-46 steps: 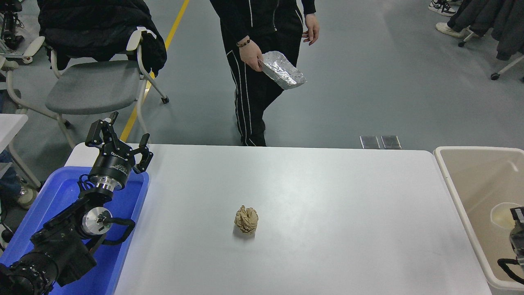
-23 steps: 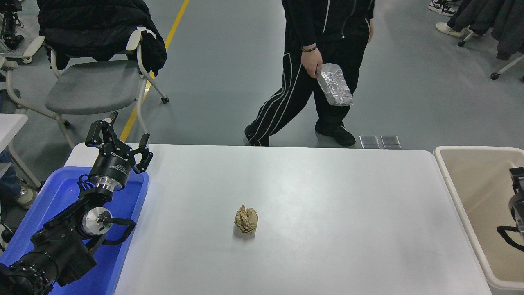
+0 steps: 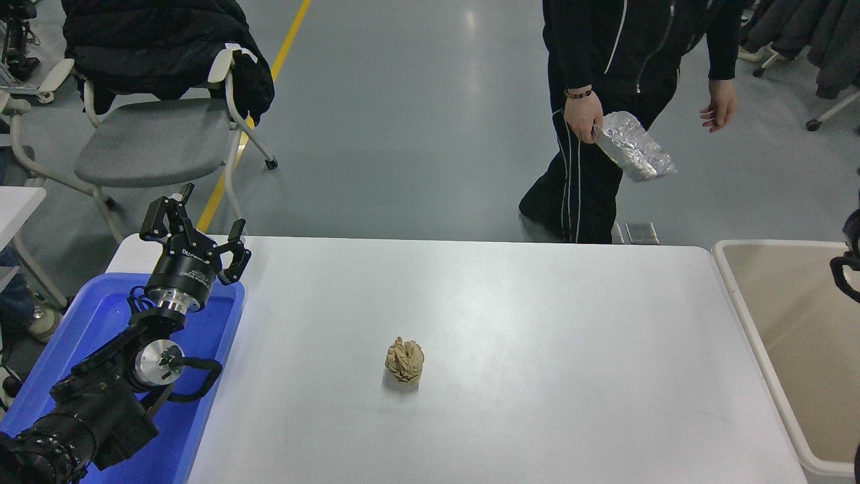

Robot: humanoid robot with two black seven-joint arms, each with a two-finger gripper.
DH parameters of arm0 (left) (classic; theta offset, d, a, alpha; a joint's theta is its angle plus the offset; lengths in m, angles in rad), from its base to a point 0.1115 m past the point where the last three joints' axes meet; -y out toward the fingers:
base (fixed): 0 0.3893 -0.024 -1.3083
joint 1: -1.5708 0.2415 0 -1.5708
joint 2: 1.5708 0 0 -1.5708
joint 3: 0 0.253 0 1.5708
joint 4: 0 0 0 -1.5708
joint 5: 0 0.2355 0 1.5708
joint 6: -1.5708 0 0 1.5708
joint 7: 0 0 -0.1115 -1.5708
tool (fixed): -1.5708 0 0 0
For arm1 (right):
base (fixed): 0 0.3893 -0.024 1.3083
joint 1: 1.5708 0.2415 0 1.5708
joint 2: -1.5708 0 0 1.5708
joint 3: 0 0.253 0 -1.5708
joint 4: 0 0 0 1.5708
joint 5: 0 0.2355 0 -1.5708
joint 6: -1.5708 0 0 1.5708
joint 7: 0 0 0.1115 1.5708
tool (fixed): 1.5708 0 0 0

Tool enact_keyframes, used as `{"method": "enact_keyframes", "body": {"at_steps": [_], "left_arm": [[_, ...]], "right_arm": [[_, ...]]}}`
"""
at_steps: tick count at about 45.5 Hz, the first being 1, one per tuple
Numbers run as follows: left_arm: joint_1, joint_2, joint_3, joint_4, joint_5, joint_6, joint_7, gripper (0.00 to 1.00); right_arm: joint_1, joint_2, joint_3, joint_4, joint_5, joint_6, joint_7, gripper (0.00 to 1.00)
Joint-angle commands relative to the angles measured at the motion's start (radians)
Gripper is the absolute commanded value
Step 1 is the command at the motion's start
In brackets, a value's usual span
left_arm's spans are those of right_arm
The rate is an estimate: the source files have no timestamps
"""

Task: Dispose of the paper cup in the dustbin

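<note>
The beige dustbin (image 3: 772,245) stands at the table's right end, and the part of its inside that shows is bare. The paper cup is not visible anywhere in this view. Only a sliver of my right arm (image 3: 848,259) with a black cable loop shows at the right edge, above the bin's far part. Its fingers are cut off by the picture's edge. My left gripper (image 3: 195,232) is parked open and empty over the far end of the blue tray at the lower left.
A crumpled brown paper ball (image 3: 404,360) sits mid-table. A shallow blue tray (image 3: 222,336) lies under the left arm. A person (image 3: 605,60) holding a foil tray (image 3: 635,146) walks behind the table's far right. A chair (image 3: 154,134) stands at the far left.
My right arm has risen along the right edge, from low in the bin to above its far rim. The cup seen beside it a second ago no longer shows. The person walked right.
</note>
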Motion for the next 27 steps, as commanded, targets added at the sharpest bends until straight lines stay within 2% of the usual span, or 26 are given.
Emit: {"method": "enact_keyframes", "body": {"at_steps": [1,15,27], "left_arm": [[0.0,0.001,0.0,0.0,0.0,0.0,0.0,1.0],[0.0,0.0,0.0,0.0,0.0,0.0,0.0,1.0],[0.0,0.0,0.0,0.0,0.0,0.0,0.0,1.0]], "right_arm": [[0.013,-0.08,0.238,0.271,-0.039,0.003,0.064,1.0],[-0.098,-0.059,0.355,0.433,-0.151,0.004,0.412,1.0],[-0.305,0.061,0.525,0.527,-0.151,0.009,0.434,1.0]]}}
